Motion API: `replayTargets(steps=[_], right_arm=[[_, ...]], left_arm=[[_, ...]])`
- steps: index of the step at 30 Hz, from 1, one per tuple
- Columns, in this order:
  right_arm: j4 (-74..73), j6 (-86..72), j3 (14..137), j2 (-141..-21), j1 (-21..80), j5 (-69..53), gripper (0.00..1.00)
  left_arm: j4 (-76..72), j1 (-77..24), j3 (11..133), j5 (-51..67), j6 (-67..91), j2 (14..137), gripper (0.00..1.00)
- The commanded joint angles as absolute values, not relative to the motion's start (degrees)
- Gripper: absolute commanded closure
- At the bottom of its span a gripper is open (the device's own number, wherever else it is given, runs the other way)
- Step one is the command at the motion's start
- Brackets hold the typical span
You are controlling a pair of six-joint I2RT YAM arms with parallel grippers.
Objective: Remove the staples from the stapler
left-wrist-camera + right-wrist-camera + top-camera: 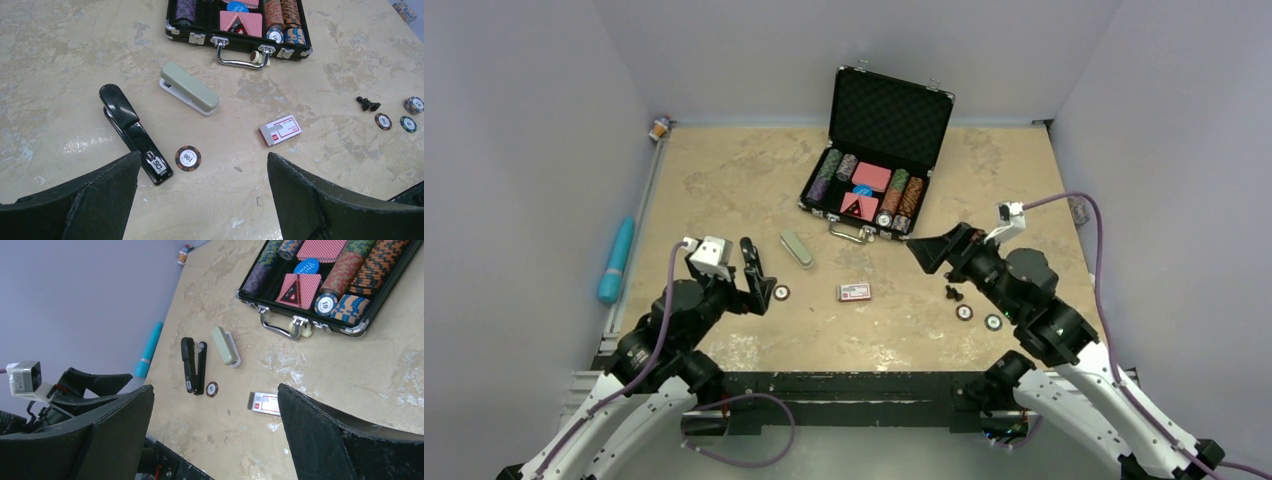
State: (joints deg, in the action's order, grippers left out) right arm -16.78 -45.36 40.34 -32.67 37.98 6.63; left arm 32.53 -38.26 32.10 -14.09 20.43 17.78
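Note:
The black stapler [751, 264] lies flat on the table at the left, nose pointing away. It also shows in the left wrist view [134, 131] and the right wrist view [193, 365]. My left gripper [742, 296] is open and empty just near of the stapler; in its own view [204, 161] the left finger sits beside the stapler's near end without touching. My right gripper [929, 253] is open and empty over the table's middle right, far from the stapler, as its own view [215, 392] shows.
A grey-green stapler [796, 248] lies right of the black one. A poker chip [781, 292] is by its near end, a small staple box [855, 292] mid-table. An open poker case [879, 160] stands behind. Two chips [964, 312] and a black piece [952, 293] lie right. A blue tube [616, 260] lies by the left wall.

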Motion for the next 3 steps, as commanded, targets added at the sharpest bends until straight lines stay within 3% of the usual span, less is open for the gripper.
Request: replayTargets(steps=[1,3], right_arm=[[-12.6,-44.56,40.18,-32.85,38.06,6.62,0.01],[-13.71,-44.84,40.85,-33.44,38.07,7.42,0.02]], left_arm=[[29.78,-37.9,31.82,-13.45,21.01,18.09,0.0],[29.43,-37.92,31.67,-13.45,20.92,18.31,0.0]])
